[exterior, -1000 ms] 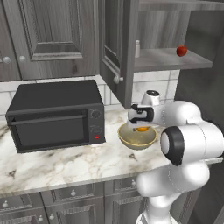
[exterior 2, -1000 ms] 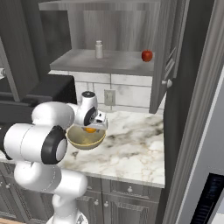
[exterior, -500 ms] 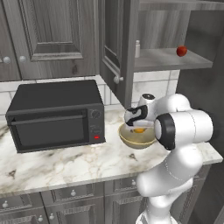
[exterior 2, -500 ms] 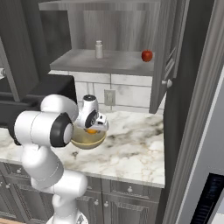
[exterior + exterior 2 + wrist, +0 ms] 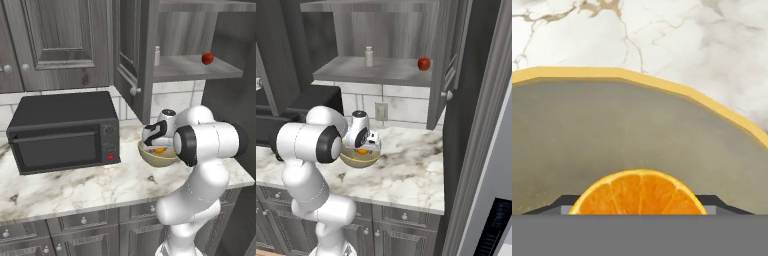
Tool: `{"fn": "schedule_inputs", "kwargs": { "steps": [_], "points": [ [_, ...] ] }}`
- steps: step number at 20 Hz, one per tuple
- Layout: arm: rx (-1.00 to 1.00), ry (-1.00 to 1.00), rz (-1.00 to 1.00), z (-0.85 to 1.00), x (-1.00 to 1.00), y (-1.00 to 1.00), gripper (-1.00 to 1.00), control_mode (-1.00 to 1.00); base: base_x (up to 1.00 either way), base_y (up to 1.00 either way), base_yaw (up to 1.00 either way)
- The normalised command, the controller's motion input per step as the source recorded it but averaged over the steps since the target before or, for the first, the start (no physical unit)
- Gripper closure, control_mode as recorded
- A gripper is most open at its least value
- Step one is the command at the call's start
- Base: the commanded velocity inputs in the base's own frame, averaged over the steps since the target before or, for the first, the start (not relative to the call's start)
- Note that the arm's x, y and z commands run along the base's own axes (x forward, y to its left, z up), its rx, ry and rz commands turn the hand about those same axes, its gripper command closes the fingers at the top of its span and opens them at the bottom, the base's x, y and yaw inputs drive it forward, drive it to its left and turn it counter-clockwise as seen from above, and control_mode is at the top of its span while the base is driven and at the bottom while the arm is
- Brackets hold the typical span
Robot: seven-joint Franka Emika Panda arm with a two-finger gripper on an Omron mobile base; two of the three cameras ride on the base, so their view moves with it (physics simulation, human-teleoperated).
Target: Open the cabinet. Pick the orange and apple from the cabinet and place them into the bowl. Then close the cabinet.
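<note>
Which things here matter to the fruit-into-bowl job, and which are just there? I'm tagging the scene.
Job: cabinet, open; apple on its shelf; orange between the gripper fingers over the bowl.

Bystanders: microwave, small white bottle, marble counter.

Tabletop is white marble with grey-brown veining. Black microwave oven sits on it against the white tiled backsplash; a wall outlet is set in the tiles to the oven's right. Below the tabletop: dark grey base cabinets, drawers with small round silver knobs. Tall dark grey panel stands at the tabletop's right end. Lighting even, no hard shadows.
</note>
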Motion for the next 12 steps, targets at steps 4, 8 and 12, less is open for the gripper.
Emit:
{"fn": "schedule_inputs", "kwargs": {
  "steps": [4, 8, 12],
  "points": [
    [0.00, -0.01, 0.00, 0.20, 0.00, 0.00, -1.00, -1.00, 0.00, 0.00, 0.00],
    [0.00, 0.00, 0.00, 0.55, 0.00, 0.00, -1.00, -1.00, 0.00, 0.00, 0.00],
    [0.00, -0.01, 0.00, 0.74, 0.00, 0.00, -1.00, -1.00, 0.00, 0.00, 0.00]
  ]
}}
